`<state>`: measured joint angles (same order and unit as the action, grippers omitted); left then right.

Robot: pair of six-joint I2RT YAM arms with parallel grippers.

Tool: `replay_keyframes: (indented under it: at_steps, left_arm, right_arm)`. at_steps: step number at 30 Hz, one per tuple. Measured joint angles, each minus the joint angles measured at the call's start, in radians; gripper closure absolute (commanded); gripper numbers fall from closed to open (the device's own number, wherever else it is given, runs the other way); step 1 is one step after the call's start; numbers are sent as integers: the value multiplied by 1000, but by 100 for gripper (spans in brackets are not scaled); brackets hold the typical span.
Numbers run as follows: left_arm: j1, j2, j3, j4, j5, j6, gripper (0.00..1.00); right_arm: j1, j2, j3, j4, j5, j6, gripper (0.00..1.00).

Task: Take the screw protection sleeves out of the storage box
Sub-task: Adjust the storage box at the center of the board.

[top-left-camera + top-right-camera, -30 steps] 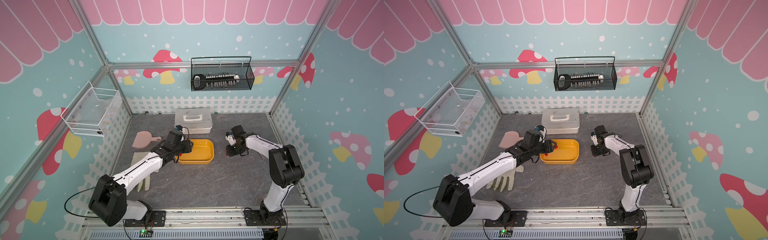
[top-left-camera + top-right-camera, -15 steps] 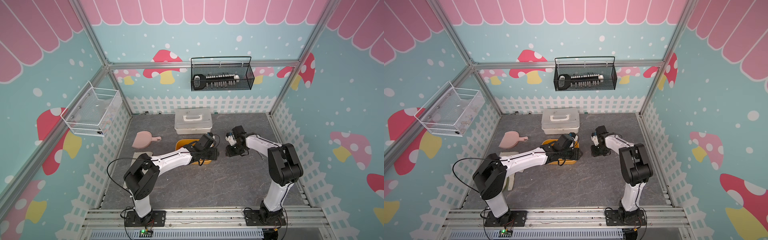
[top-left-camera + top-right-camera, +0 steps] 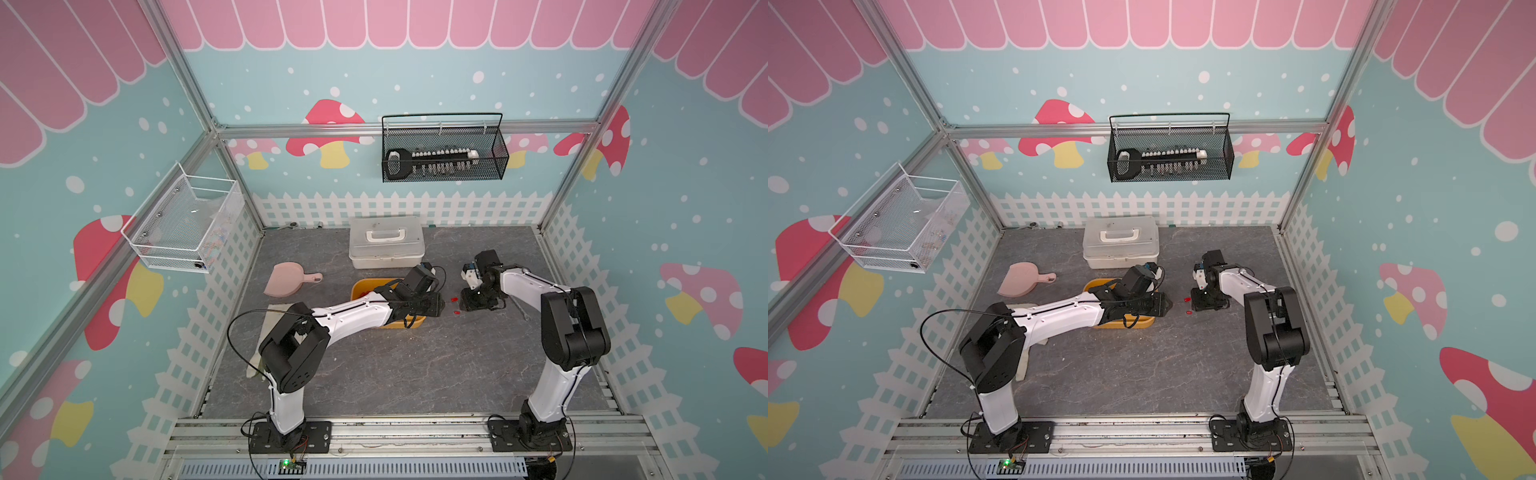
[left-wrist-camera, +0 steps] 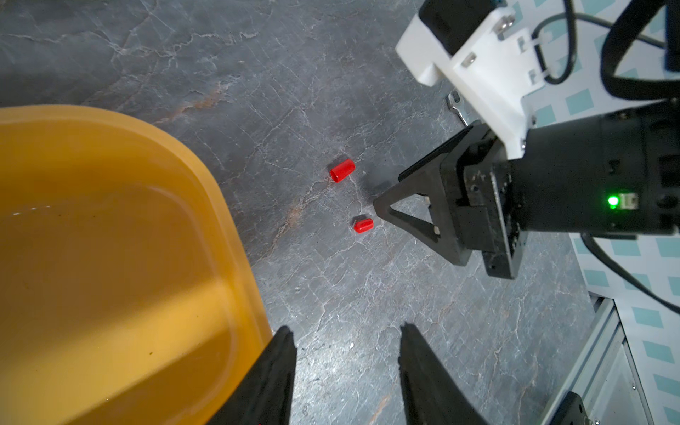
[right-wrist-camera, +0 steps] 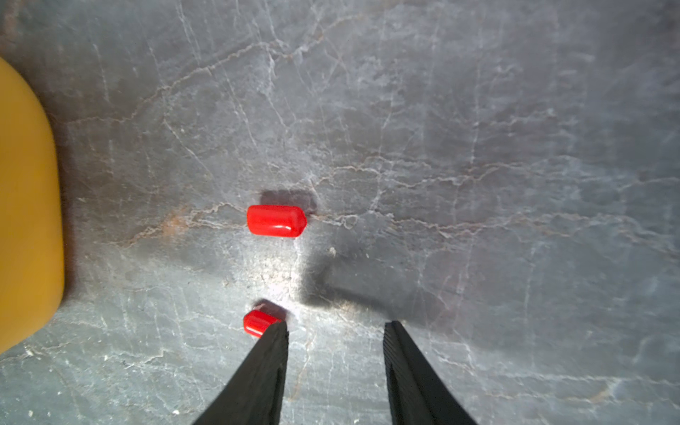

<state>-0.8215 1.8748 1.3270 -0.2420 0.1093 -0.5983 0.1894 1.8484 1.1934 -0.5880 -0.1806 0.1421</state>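
**Fig.** Two-arm cell, top and wrist views.

**(a) Task items.** Two screw protection sleeves, both red, lie on their sides on the grey worktop [image 3: 395, 374]. They are outside the storage box [image 4: 110, 257], near its end on the right arm's side. The first sleeve [image 4: 342, 170] and second sleeve [image 4: 363, 225] are near each other, not touching. In both top views the left arm reaches across the box and hides most of its inside.

**(b) Left claw** [image 4: 346, 331]. Past the box rim, over bare worktop. Jaws apart w/ nothing btw. them, and short of both sleeves.

**(c) Right claw** [image 5: 337, 325]. Low over the worktop, pointing toward the box. Jaws apart, nothing btw. them. One fingertip [image 5: 272, 349] sits just beside the second sleeve; whether they touch can't be told. The first sleeve lies further out, in front of the claw.

**(d) Bkgd.**
- White lidded case [image 3: 386, 243] w/ handle, just behind the box.
- Pink scoop [image 3: 286, 282] flat on the worktop, on the left arm's side.
- Black wire basket [image 3: 444, 153] on the rear wall.
- White mesh basket [image 3: 187, 224] on the side wall.
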Motion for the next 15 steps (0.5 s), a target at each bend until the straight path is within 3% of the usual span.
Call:
replay_keyframes:
  at_steps: [6,11,14,15]
  left_arm:
    - [0,-3,1,-1,-10,0,52]
    - [2,-88,-34,-1,-67,6,52]
    - [11,-195,-81,4,-111,12,52]
    - [19,-236,-104,10,-126,13,52]
  right_arm:
    - [0,-26,-1,-5,-18,-1,53]
    - [0,-144,-4,-11,-55,-13,50]
    - [4,-273,-38,27,-77,-18,33]
    - [8,-314,-50,39,-75,-18,2]
